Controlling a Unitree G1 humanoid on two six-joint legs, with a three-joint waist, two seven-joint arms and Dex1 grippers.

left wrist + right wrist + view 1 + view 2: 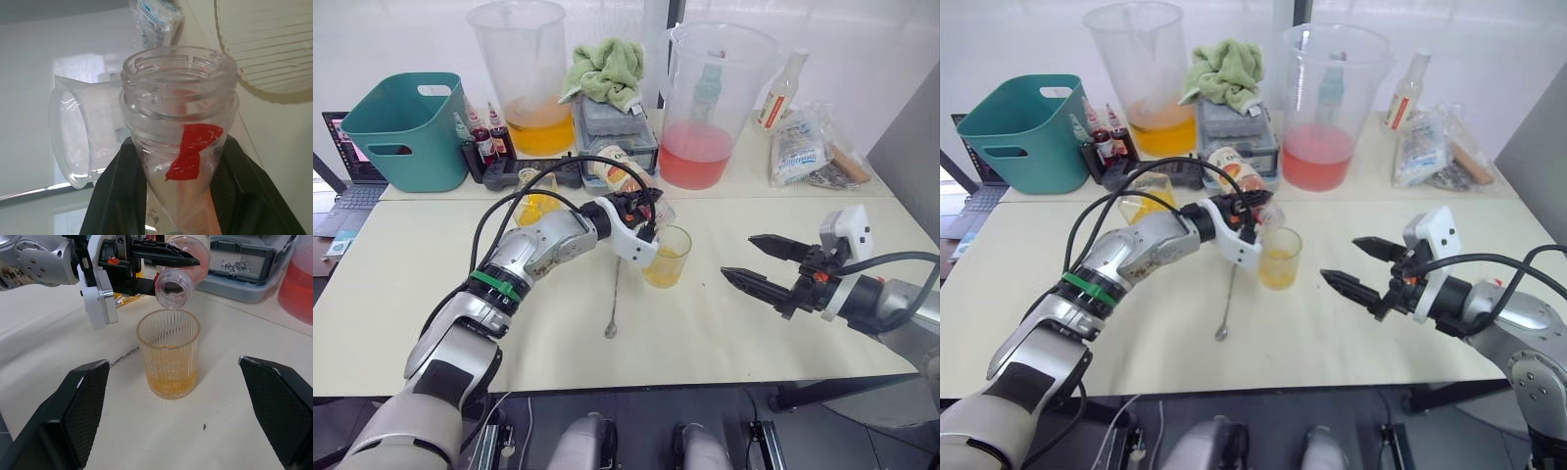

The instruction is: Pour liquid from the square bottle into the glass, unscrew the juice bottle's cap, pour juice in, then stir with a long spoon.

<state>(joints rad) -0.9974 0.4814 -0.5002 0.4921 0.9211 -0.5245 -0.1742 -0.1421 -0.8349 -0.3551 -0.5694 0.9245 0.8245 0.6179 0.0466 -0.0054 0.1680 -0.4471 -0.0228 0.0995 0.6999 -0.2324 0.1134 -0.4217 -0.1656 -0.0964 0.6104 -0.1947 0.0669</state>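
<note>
right gripper open, beside glass | left gripper tilts juice bottle above

— What is hidden of the clear plastic juice bottle with the red-and-white label?
— Its lower body is covered by the left gripper in the left wrist view — the base is cut off.
— And the thin silver long spoon?
— Its upper handle is concealed behind the arm; the bowl is in plain view on the table.
</note>
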